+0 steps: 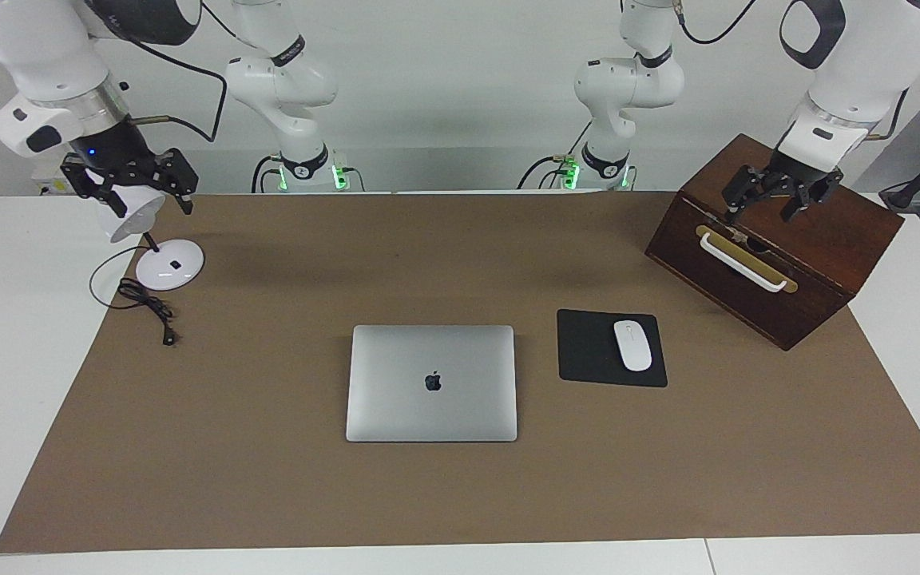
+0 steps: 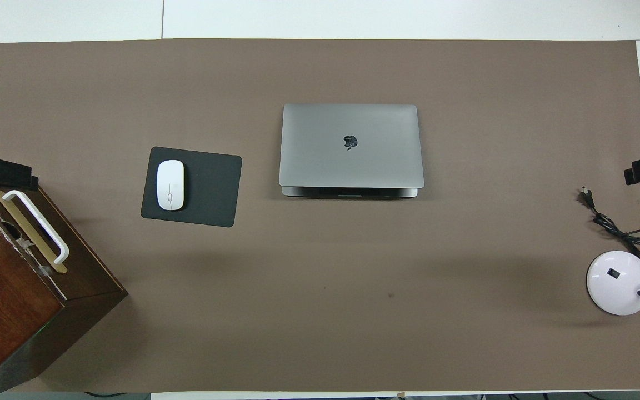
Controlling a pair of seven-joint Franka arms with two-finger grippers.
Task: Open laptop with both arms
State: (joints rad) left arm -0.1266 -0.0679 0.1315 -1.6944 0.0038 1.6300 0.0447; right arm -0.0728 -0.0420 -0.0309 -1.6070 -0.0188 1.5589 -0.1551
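A thin silver-grey laptop (image 1: 431, 382) is being shown lying shut and flat on a brown table mat (image 1: 268, 479), a dark apple logo on its smooth lid. Its front opening edge is being seen only in the overhead view. Beside the laptop, toward the left arm's end, a black rectangular mouse pad (image 1: 588, 351) is carrying a glossy white oval mouse (image 1: 632, 345). Past the pad, a dark wooden box (image 1: 787, 271) with a white handle (image 1: 743, 262) is being kept closed, its contents hidden. The left gripper (image 1: 771, 201) is being held over this box, fingers spread. Toward the right arm's end from the laptop, a white round-based lamp (image 1: 169, 263) is standing; the right gripper (image 1: 148, 188) is being held over it, fingers spread.
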